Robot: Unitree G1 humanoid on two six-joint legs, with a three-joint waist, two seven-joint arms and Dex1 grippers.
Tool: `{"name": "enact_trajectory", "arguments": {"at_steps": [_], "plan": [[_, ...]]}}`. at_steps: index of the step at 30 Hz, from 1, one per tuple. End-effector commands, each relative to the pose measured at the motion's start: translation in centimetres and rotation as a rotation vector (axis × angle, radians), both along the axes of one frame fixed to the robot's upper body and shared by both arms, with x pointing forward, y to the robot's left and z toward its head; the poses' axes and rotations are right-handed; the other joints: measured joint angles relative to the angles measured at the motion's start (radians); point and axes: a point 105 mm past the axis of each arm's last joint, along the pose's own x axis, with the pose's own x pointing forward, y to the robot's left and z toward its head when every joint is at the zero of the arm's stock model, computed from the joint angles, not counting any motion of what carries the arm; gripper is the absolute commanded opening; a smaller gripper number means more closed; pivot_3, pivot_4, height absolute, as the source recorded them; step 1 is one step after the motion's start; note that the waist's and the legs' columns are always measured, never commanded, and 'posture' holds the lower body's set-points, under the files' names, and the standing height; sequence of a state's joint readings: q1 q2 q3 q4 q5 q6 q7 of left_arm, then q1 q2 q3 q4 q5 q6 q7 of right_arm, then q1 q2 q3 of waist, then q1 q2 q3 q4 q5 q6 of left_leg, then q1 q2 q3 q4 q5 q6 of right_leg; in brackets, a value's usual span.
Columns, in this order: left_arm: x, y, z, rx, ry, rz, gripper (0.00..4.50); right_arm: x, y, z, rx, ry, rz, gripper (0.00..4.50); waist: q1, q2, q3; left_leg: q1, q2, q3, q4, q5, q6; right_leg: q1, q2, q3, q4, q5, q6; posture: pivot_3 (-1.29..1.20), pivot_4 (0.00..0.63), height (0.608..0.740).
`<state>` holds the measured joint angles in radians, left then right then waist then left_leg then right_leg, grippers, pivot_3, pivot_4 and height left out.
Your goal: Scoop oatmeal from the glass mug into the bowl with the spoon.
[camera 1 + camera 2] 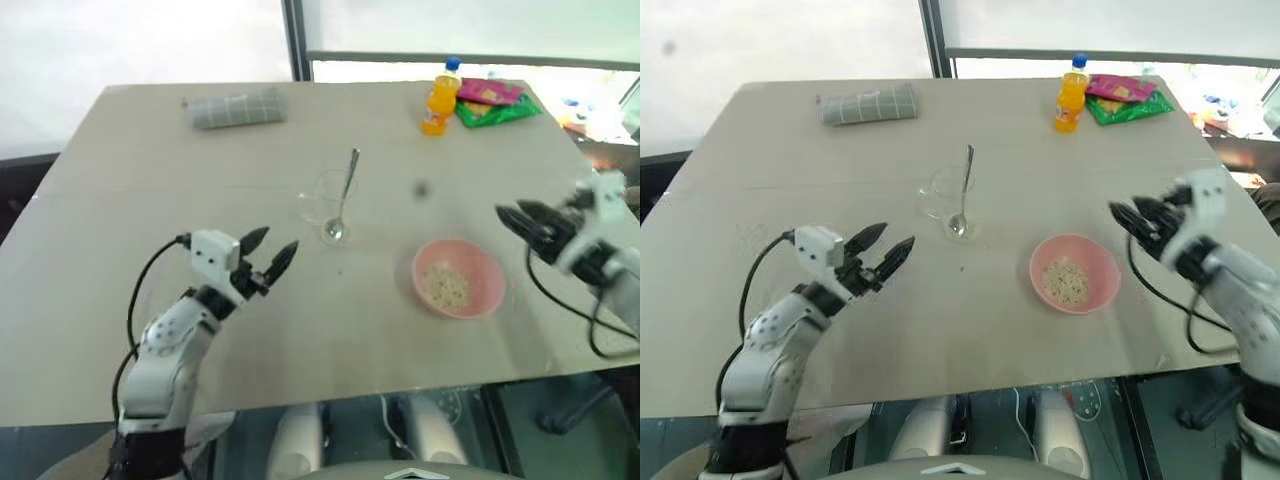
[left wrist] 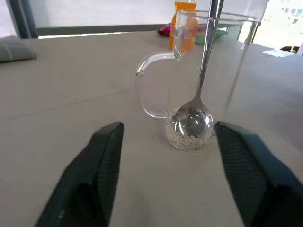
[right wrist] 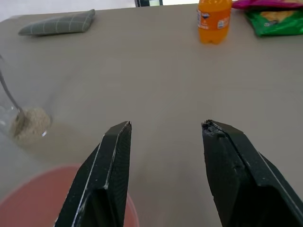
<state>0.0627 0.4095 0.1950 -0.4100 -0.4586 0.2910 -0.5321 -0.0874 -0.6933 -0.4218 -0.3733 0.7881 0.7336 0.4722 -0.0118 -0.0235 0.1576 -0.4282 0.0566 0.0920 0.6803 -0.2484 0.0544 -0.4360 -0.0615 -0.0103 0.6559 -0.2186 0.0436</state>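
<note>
Your glass mug [image 1: 325, 203] stands upright near the middle of the table [image 1: 150, 180], with the spoon [image 1: 343, 197] resting inside it, bowl end down on the bottom and the handle leaning out over the rim. A thin layer of oatmeal [image 2: 189, 139] lies in the bottom of the mug around the spoon's tip. The pink bowl [image 1: 459, 279] sits on the table to the right of the mug and a little nearer you, apart from it, and holds a small heap of oatmeal [image 1: 447, 288]. Your left gripper [image 1: 270, 252] hovers over the table to the left of the mug, pointing toward it, its two black fingers [image 2: 102, 161] spread wide with nothing between them and clear of the glass. Your right gripper [image 1: 520, 218] hangs to the right of the bowl, above the table's right side, its fingers [image 3: 113, 161] also parted and holding nothing. At the far side of the table you have a folded grey cloth [image 1: 237, 107] on the left, and on the right an orange drink bottle [image 1: 440, 98] standing just beside some green and pink snack packets [image 1: 495, 100].
</note>
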Motion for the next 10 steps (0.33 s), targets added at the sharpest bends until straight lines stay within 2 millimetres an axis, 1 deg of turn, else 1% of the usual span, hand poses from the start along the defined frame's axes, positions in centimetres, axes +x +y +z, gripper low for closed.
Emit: {"name": "enact_trajectory", "arguments": {"at_steps": [1,2,3,4,5,8,10], "plan": [[-1.7,0.5,0.2,0.011,0.007,0.033,4.50,-2.5,-1.7,0.5,-0.001,-0.044,0.077,3.57,-0.003,0.000,0.000,0.004,0.000,0.000,0.000,0.000,0.000,0.003,0.000,0.000,0.000,-0.003,-0.003,0.00,0.150,0.740],[-2.1,0.9,-0.5,0.028,0.029,0.061,4.50,-3.1,-2.2,-0.1,0.001,-0.031,0.089,4.06,-0.003,0.000,0.000,0.008,0.000,0.001,0.000,0.000,0.000,0.006,0.000,0.001,0.000,-0.004,-0.001,0.00,0.150,0.740],[-2.5,1.4,-1.5,0.055,0.066,0.094,4.50,-3.7,-2.7,-1.0,-0.032,-0.015,0.103,4.29,-0.003,0.000,0.000,0.014,0.001,0.001,0.000,0.000,0.000,0.011,0.000,0.001,0.000,-0.005,0.000,0.00,0.150,0.740],[-2.9,1.7,-2.4,0.074,0.099,0.113,4.50,-4.2,-2.9,-2.2,-0.076,0.005,0.126,4.42,-0.002,0.001,0.000,0.015,0.001,0.000,0.000,-0.001,-0.001,0.012,0.000,0.001,0.000,-0.005,0.000,0.00,0.150,0.740],[-3.5,1.8,-3.1,0.080,0.123,0.117,4.50,-4.7,-3.1,-3.4,-0.097,0.030,0.147,4.42,-0.002,0.001,0.000,0.015,0.001,0.000,0.000,-0.002,-0.004,0.012,-0.001,0.001,-0.001,-0.005,0.000,0.00,0.150,0.740],[-4.5,2.0,-4.3,0.127,0.153,0.128,4.50,-5.5,-3.1,-5.6,-0.117,0.071,0.213,4.42,-0.002,0.001,0.000,0.014,0.002,0.000,0.000,-0.003,-0.005,0.012,-0.002,0.001,-0.004,-0.005,0.000,0.00,0.150,0.740],[-4.7,2.2,-4.7,0.135,0.164,0.143,4.50,-5.3,-3.5,-6.4,-0.120,0.061,0.205,4.42,-0.001,0.001,0.000,0.014,0.001,0.000,0.000,-0.003,-0.005,0.012,-0.003,0.001,-0.004,-0.005,0.000,0.00,0.150,0.740]]}}
